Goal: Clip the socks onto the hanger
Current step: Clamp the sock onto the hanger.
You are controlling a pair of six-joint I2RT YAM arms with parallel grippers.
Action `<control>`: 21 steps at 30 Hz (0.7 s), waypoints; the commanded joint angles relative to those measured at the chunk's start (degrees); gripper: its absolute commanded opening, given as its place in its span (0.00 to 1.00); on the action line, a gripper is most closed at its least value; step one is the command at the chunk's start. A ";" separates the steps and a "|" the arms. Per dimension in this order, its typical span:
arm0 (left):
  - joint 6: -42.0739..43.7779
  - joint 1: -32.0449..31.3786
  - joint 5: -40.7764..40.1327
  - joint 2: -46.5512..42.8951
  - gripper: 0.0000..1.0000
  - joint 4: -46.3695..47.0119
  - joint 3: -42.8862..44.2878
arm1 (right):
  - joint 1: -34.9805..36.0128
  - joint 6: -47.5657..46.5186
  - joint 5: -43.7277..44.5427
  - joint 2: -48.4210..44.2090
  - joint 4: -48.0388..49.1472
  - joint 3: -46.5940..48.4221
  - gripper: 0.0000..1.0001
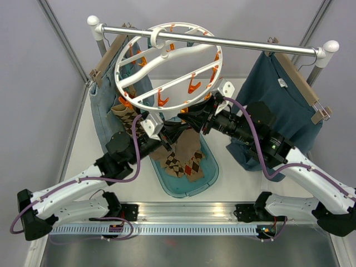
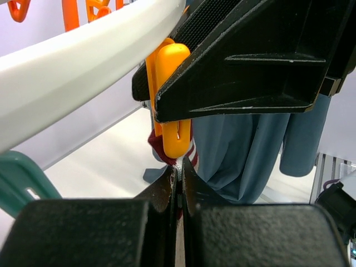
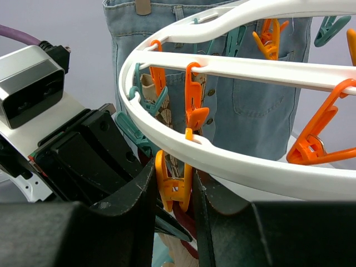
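The white ring hanger [image 1: 167,67] hangs from the rail, with orange and teal clothespins. My right gripper [image 3: 174,177] is shut on an orange clothespin [image 3: 174,189] at the ring's near rim, squeezing its handles. My left gripper [image 2: 179,167] is shut on the dark red striped cuff of a sock [image 2: 158,150] and holds it right under that clothespin [image 2: 172,100]. In the top view both grippers [image 1: 167,132] [image 1: 188,118] meet under the ring. More argyle socks [image 1: 183,158] lie in the tray. Another sock [image 1: 125,114] hangs at the ring's left side.
Blue-grey jeans [image 1: 108,105] hang on a wooden hanger at the rail's left end. A teal sweater [image 1: 283,94] hangs on the right. The socks lie in a teal tray [image 1: 210,177] on the white table. The metal rail [image 1: 233,41] crosses above.
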 commanded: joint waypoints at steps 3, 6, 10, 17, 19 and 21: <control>-1.46 -0.05 1.60 -0.88 0.02 3.56 2.29 | 0.57 -0.32 -0.20 0.14 2.21 2.01 0.00; -1.37 -0.14 1.86 -1.05 0.02 3.83 2.38 | 0.66 -0.40 -0.02 0.14 2.12 1.92 0.00; -1.37 -0.05 1.77 -0.96 0.02 4.01 2.38 | 0.75 -0.41 0.06 0.14 2.03 1.83 0.00; -1.37 -0.05 1.95 -1.40 0.02 4.53 2.29 | 0.83 -0.41 0.33 0.23 1.94 1.74 0.00; -1.46 -0.05 2.03 -1.40 0.02 4.79 2.20 | 0.83 -0.40 0.33 0.32 1.94 1.66 0.00; -1.46 -0.05 2.12 -1.31 0.02 5.23 2.11 | 0.83 -0.40 0.42 0.41 1.77 1.66 0.00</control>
